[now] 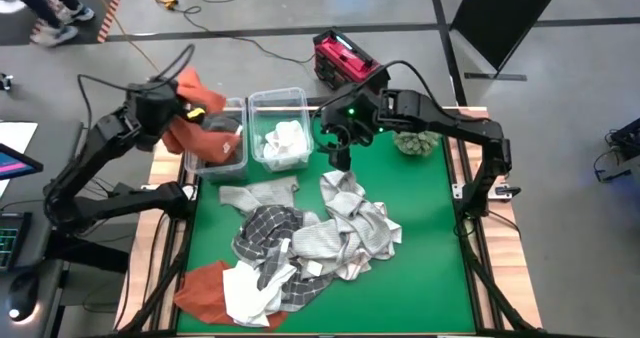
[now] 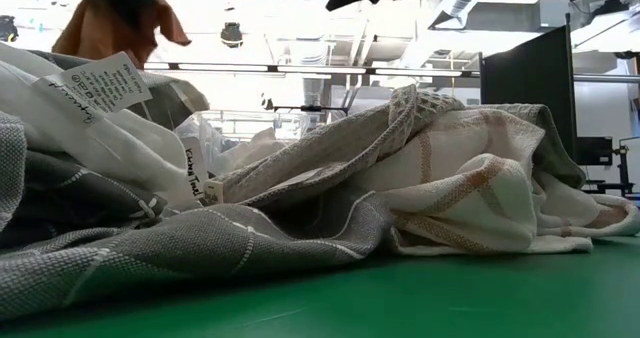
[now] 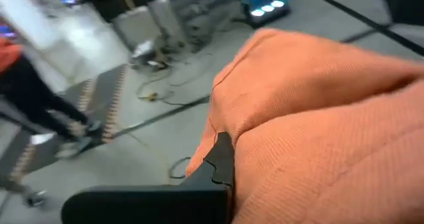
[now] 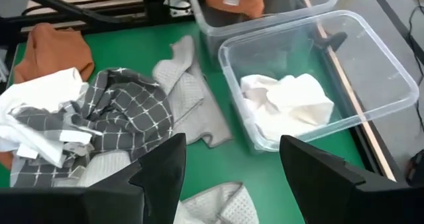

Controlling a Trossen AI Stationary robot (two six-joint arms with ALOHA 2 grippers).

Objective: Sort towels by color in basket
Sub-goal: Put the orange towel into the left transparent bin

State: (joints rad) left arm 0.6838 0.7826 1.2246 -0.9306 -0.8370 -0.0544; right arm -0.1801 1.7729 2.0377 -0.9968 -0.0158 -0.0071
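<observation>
My left gripper is shut on a rust-orange towel above the far left corner of the left clear bin. That bin holds dark grey cloth. The right clear bin holds a white towel. A pile of towels lies on the green mat: dark grey checked, light checked, white and another rust-orange one. Above the pile's far edge, near the right bin, my right gripper hangs open and holds nothing. My left gripper has the rust-orange towel's bunched cloth between its shut fingers; one dark finger shows, and the cloth bulges over it. Which edge or how many layers cannot be told. The towel hangs slack below the gripper, over the left bin.
A green spiky ball sits at the mat's far right. Bare green mat lies to the right of the pile. A red device and cables lie on the floor beyond the table. A person's legs show on the floor to the left.
</observation>
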